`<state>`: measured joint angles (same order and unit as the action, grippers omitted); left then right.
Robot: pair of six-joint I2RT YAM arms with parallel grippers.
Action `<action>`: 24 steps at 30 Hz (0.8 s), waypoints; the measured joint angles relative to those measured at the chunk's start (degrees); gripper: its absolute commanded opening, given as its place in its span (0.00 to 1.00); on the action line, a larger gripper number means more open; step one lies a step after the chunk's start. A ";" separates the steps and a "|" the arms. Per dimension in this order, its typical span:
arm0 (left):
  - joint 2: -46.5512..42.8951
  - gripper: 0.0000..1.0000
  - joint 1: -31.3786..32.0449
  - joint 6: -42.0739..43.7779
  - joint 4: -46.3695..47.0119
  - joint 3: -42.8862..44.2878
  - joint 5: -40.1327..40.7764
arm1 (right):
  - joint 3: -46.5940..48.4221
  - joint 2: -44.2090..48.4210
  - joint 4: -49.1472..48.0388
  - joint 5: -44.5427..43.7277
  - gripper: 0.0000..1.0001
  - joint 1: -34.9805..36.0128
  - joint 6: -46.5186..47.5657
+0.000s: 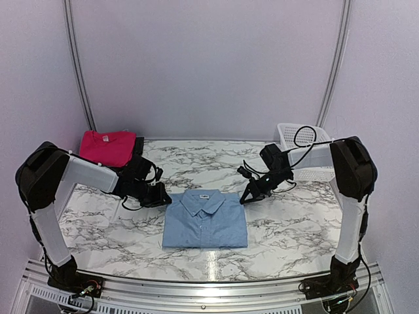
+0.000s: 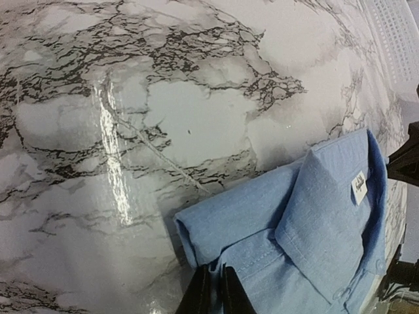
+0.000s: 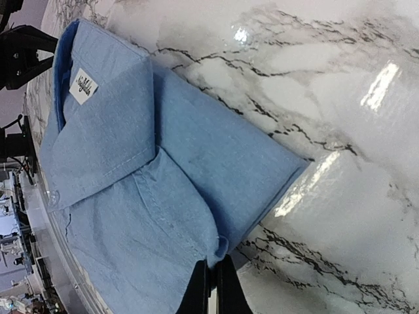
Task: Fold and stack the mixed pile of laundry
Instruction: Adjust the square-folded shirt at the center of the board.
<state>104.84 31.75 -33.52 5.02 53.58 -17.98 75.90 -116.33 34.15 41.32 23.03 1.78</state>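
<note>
The shirt [image 1: 204,219] is light blue and lies folded into a neat rectangle at the middle of the bench [image 1: 288,222], closer to the near edge. It is front side up, with its collar [image 1: 204,198] toward the far edge. Inside the collar is a small white label [image 2: 359,188] with dark script on it, also seen from the right wrist [image 3: 83,86]. The lettering is too small to read. No other writing shows.

The left gripper [image 1: 160,195] sits low at the shirt's far-left corner. In its wrist view the two dark fingers [image 2: 196,297] stand almost together with only a sliver between them. The tips of the left gripper [image 2: 214,288] are right at the folded shoulder edge.

The right gripper [image 1: 247,195] is at the far-right corner in a mirrored pose. Its fingers [image 3: 196,294] are likewise nearly closed, and the tips of the right gripper [image 3: 211,288] touch the fold of the shoulder. For either gripper, I cannot tell whether any cloth is nipped between the tips.

At the far-left corner a pink-red tee [image 1: 107,146] lies folded flat. A dark piece [image 1: 139,145] is just beside it on its right. A white basket [image 1: 291,134] stands at the far-right corner, behind the right arm.
</note>
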 measured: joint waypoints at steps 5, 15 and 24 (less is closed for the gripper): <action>-0.28 0.00 -0.15 0.09 0.26 -0.22 -0.57 | 0.04 0.35 0.02 -0.02 0.00 0.00 -0.26; -5.01 0.00 -0.94 0.59 -0.22 -1.90 0.15 | 2.10 4.48 -0.37 0.81 0.00 -0.02 -1.20; -0.66 0.00 -2.45 0.79 1.88 -2.80 0.94 | 3.87 -3.41 -4.59 -0.20 0.00 0.00 -3.26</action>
<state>104.18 29.30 -32.73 6.90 50.78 -17.04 79.77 -119.74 29.56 41.12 23.03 -1.48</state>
